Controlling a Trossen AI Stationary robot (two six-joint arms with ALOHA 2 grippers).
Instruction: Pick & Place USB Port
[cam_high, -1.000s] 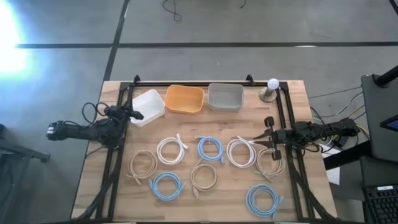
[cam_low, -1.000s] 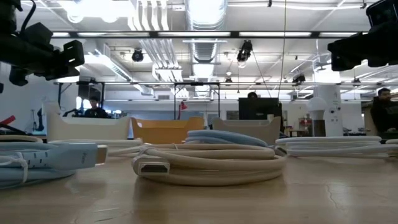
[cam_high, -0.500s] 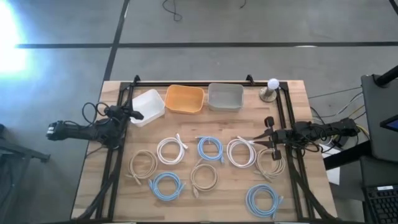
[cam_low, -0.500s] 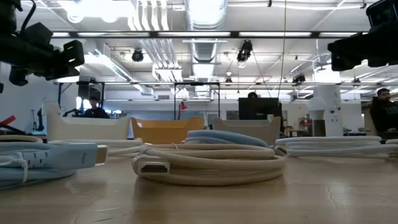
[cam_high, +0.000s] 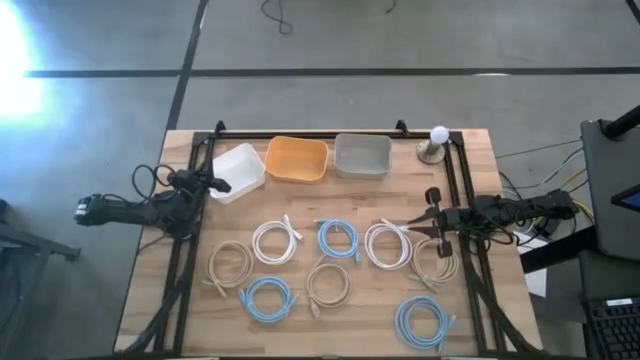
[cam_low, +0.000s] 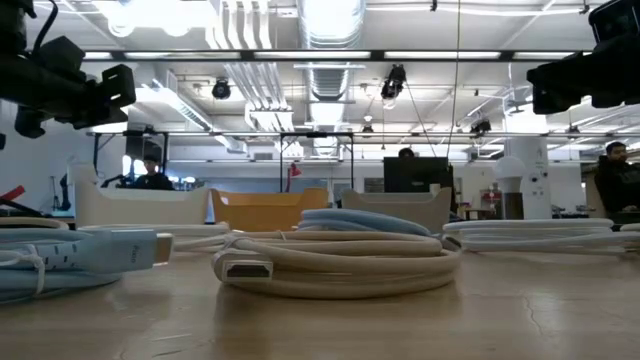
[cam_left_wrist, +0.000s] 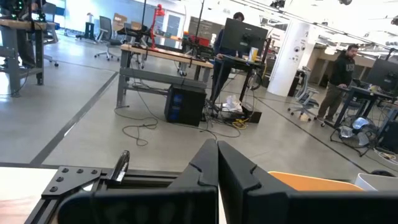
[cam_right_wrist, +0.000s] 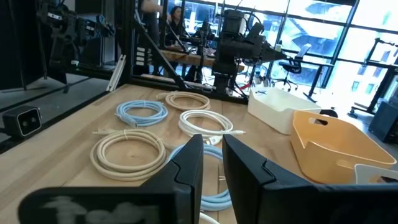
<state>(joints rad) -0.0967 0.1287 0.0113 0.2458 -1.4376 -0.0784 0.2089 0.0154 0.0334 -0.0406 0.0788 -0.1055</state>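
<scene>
1. Right tool (cam_high: 412, 226) hangs near the surface's right edge, its fingers (cam_right_wrist: 186, 163) a narrow gap apart and holding nothing; it sits just above the white cable coil (cam_high: 386, 245) and beside the beige coil (cam_high: 434, 262).
2. Left tool (cam_high: 222, 185) waits at the left edge beside the white bin (cam_high: 238, 171), fingers (cam_left_wrist: 205, 171) pressed together and empty — its wrist view shows mostly the room beyond, with a person standing at a desk far off.
3. Eight coiled cables lie across the front half of the surface (cam_high: 300, 335): blue, white and beige, none in any bin.
4. White bin, orange bin (cam_high: 296, 159) and grey bin (cam_high: 362, 155) line the back edge; all three look empty from above.
5. Low view shows one beige coil (cam_low: 335, 262) up close with a connector end facing the camera — the connector type is hard to tell.
6. Blue connector's coil at that view's side is cut off by the frame.
</scene>
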